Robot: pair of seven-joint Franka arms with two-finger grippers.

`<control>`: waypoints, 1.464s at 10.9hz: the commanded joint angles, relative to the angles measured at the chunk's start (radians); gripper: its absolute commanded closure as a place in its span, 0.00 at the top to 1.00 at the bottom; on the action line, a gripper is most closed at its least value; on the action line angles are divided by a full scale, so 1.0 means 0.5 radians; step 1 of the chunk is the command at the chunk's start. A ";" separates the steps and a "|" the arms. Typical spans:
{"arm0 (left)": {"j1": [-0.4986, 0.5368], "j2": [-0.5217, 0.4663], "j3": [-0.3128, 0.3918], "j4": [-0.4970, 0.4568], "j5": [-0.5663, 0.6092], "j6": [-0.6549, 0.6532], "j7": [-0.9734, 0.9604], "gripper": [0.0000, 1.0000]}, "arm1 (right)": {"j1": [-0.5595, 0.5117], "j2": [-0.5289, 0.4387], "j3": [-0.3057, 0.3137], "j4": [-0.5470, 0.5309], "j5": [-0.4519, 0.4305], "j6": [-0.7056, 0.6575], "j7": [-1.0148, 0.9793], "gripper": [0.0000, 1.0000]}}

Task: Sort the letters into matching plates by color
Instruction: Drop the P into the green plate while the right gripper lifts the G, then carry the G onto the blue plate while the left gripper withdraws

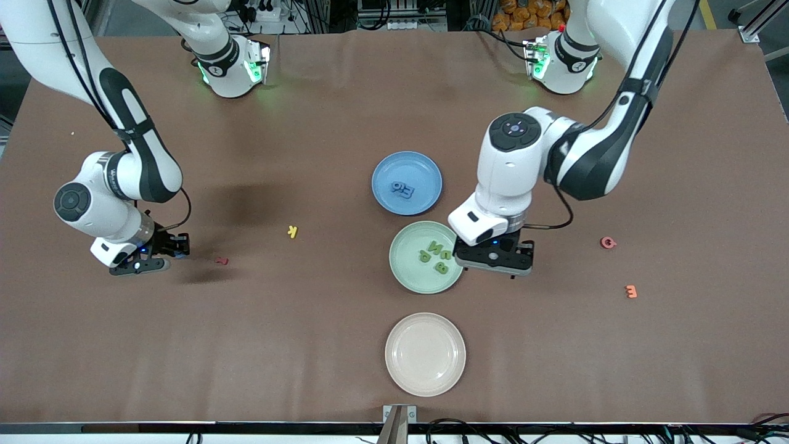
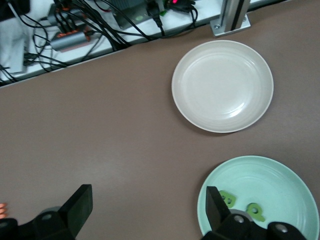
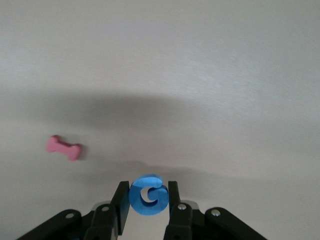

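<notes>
Blue letter G [image 3: 148, 195] sits pinched between the fingers of the right tool [image 1: 148, 256], held over bare counter [image 1: 259, 345] toward the right arm's end, with a small pink letter [image 1: 221, 261] lying close by. The blue plate [image 1: 407, 183] it belongs in lies well off toward the counter's middle, so the carry probably runs that way. The left tool [image 1: 495, 258] moves spread wide and empty high above the counter near the green plate.
</notes>
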 commanded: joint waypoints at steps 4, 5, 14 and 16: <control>0.119 -0.331 0.031 0.127 -0.060 -0.743 0.191 1.00 | 0.447 -0.111 0.033 -0.004 0.011 -0.077 0.517 0.22; 0.120 -0.340 0.064 0.194 -0.164 -0.912 0.338 1.00 | 0.557 -0.111 0.033 0.002 0.011 -0.077 0.648 0.22; 0.276 -0.616 0.776 0.204 -1.110 -1.269 1.570 1.00 | 1.429 -0.008 0.098 0.259 0.020 -0.123 1.529 0.22; 0.307 -0.693 0.782 0.198 -1.113 -1.410 1.557 1.00 | 1.548 0.145 0.132 0.452 0.057 -0.123 1.601 0.22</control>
